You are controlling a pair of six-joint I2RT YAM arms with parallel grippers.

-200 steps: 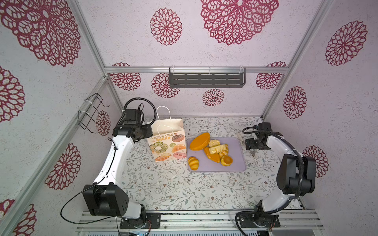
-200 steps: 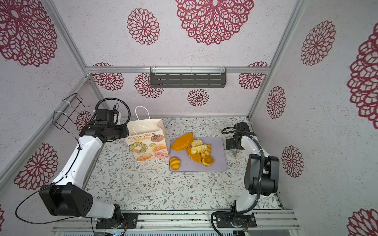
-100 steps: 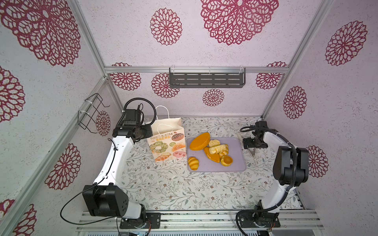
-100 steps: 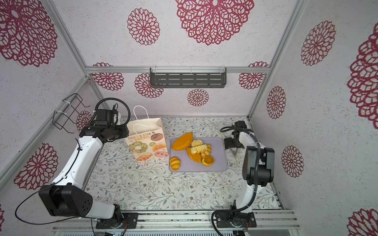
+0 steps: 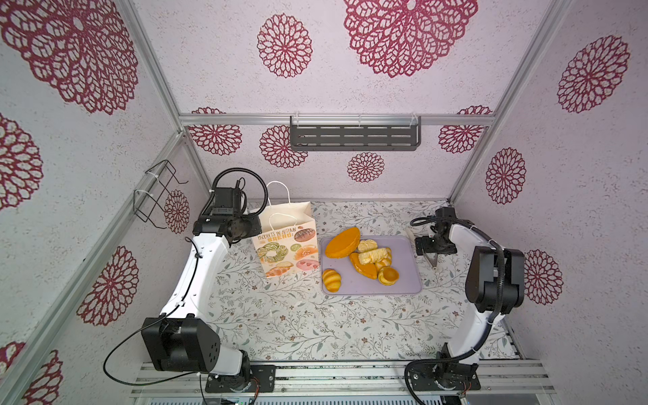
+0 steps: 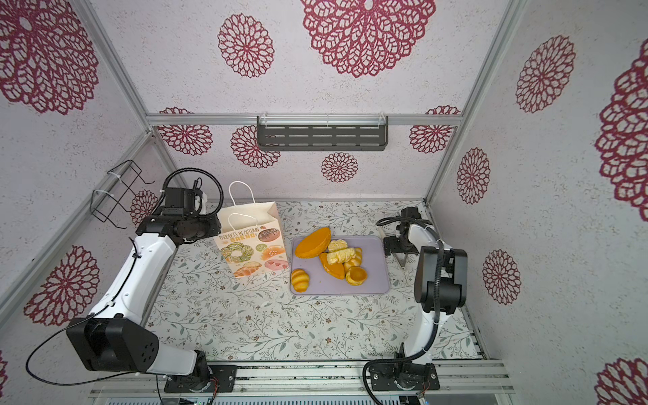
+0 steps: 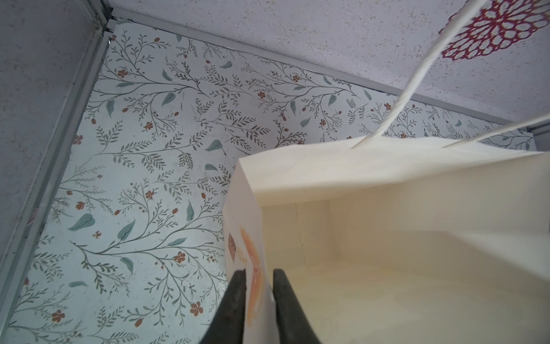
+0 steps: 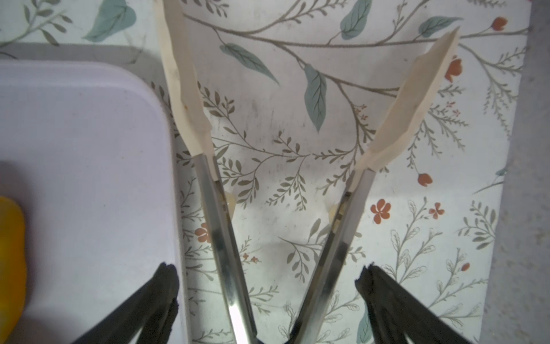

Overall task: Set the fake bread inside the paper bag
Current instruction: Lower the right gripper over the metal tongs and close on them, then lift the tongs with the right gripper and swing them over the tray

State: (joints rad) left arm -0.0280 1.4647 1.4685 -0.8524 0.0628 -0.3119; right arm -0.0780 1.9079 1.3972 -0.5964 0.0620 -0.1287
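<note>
The paper bag [image 5: 285, 242] stands open at the back left, and its inside [image 7: 387, 208] looks bare. My left gripper [image 7: 259, 277] is shut on the bag's side wall near the rim. Several pieces of fake bread lie on a lilac tray [image 5: 403, 284]: a big orange loaf [image 5: 342, 242], a cream braided one [image 5: 373, 254] and a striped bun [image 5: 331, 279]. My right gripper [image 8: 268, 280] hovers open just right of the tray [image 8: 89, 149]. Metal tongs [image 8: 220, 232] with cream tips sit between its fingertips, which stand apart from the tongs' arms.
A dark slotted shelf [image 5: 354, 136] hangs on the back wall and a wire rack [image 5: 157, 193] on the left wall. The right wall runs close beside my right gripper [image 5: 434, 245]. The floral table [image 5: 298, 322] stretches in front of bag and tray.
The right arm's elbow has swung slightly inward and toward the back wall while its gripper stayed beside the tray. The left arm and the bag have not moved.
</note>
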